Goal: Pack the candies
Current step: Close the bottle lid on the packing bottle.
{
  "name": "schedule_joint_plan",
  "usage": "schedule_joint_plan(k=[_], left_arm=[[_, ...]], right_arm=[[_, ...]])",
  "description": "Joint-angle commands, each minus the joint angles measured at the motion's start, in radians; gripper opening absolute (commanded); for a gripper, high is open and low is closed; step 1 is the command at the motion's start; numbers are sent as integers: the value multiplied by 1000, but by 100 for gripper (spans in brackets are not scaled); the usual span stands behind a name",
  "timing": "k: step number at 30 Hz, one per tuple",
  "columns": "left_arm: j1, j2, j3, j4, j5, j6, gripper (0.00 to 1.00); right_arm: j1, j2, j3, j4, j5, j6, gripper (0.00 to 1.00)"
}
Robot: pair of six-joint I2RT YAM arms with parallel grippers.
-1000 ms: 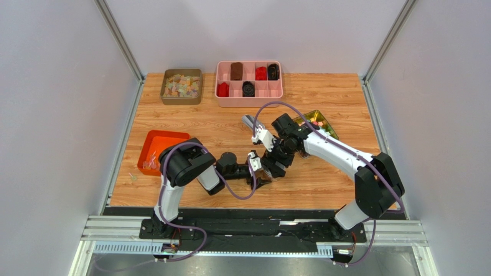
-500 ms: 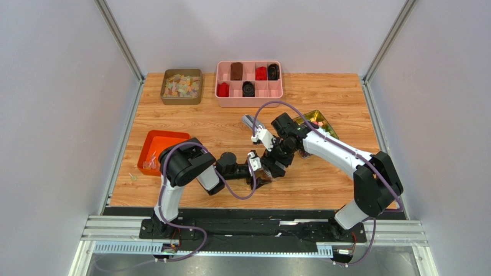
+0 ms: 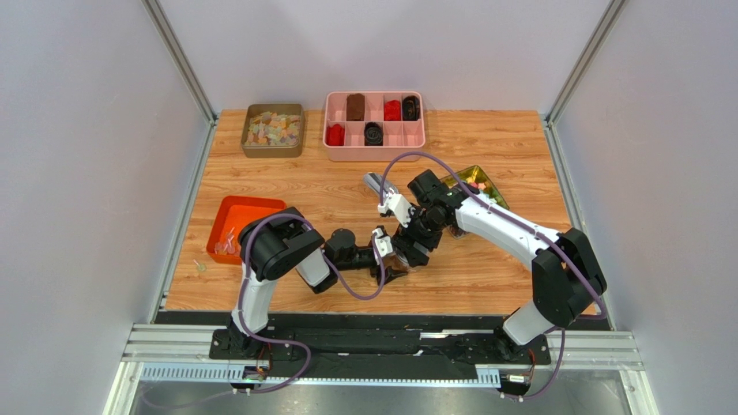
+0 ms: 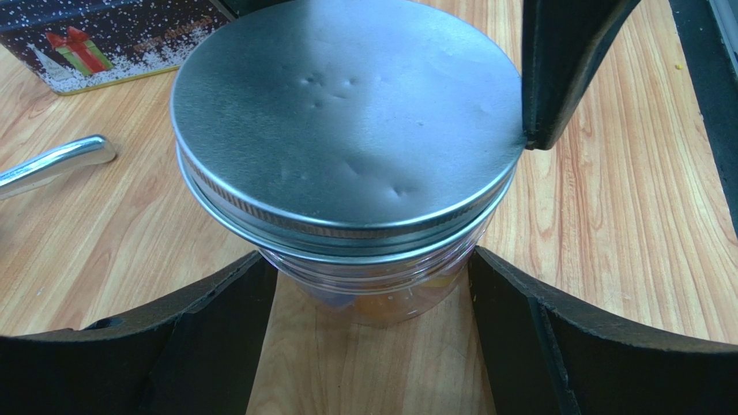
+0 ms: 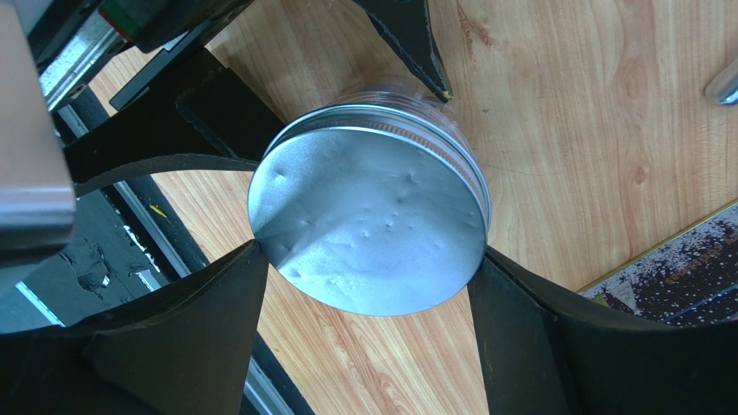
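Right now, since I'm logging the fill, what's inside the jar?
Through the clear jar wall, orange pieces show at the bottom; the metal lid hides the rest.

My left arm [image 3: 286, 246] lies low, stretched sideways. The left gripper [image 4: 371, 278] has both black fingers [image 4: 216, 320] pressed against the clear plastic jar [image 4: 372, 290] between them. My right arm [image 3: 507, 229] bends inward, wrist tipped down. The right gripper [image 5: 371, 261] clamps the dented silver metal lid [image 5: 368, 220] from either side.
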Motion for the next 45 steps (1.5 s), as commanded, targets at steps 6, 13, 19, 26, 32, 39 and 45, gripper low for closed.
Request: schedule_joint_plan(k=[6,13,19,26,32,39,45], left_arm=[[-15,3,9,207,-23,36,88],[-15,7,11,207,-84,35,88],[-15,9,14,207,-118,42,88],[-15,12,22,207,-133,52,88],[-15,12,23,207,-132,53,88],[-15,9,23,207,-137,58,88],[-15,9,23,207,-149,67,88]], right_arm=[[-11,-47,-28,81,78,43,58],[-44,-58,-17,69,73,72,57],[-47,-13,11,26,67,121,54],[-47,19,41,9,37,171,54],[-36,64,58,26,24,192,53],[-14,79,55,31,17,201,53],[-14,61,38,16,3,200,53]])
